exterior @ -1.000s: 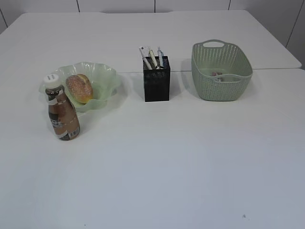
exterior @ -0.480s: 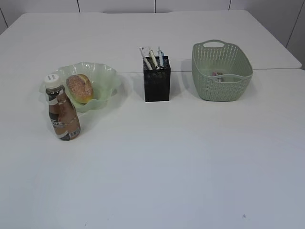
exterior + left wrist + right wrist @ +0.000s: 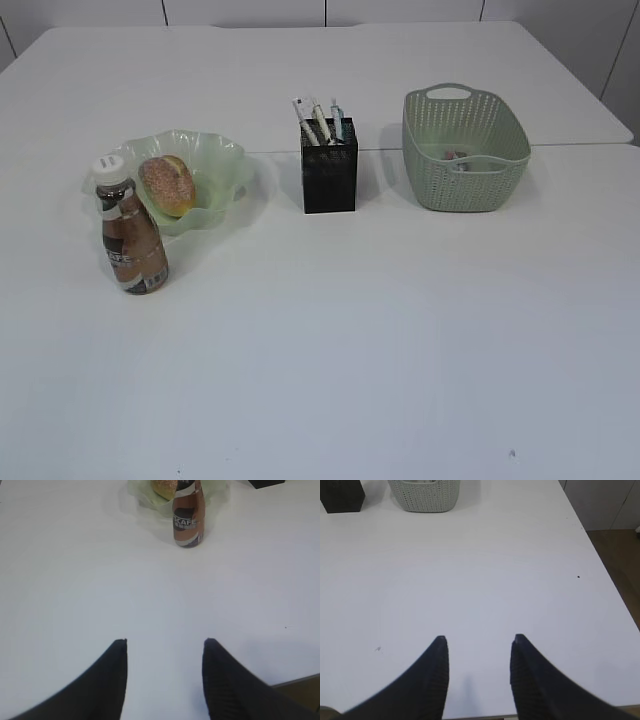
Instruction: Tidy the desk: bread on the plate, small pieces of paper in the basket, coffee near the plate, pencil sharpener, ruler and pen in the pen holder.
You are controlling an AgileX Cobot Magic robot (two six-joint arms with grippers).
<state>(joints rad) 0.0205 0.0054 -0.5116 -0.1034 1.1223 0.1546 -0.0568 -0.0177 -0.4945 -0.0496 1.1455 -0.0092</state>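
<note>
— Exterior view first: where does everything sit on the desk (image 3: 330, 340)?
— On the left, the bread (image 3: 167, 184) lies in the plate (image 3: 225, 165), and the coffee (image 3: 130, 241) stands upright just near of it. The pen holder (image 3: 329, 178) is in the middle with pens and a ruler sticking out. The basket (image 3: 464, 150) is on the right, with paper wads (image 3: 455, 156) inside.
— And the grippers?
— The left gripper (image 3: 165, 647) hangs over bare desk, jaws apart, holding nothing, the coffee far ahead. The right gripper (image 3: 479, 642) is likewise parted and empty, near the desk's near right edge.
</note>
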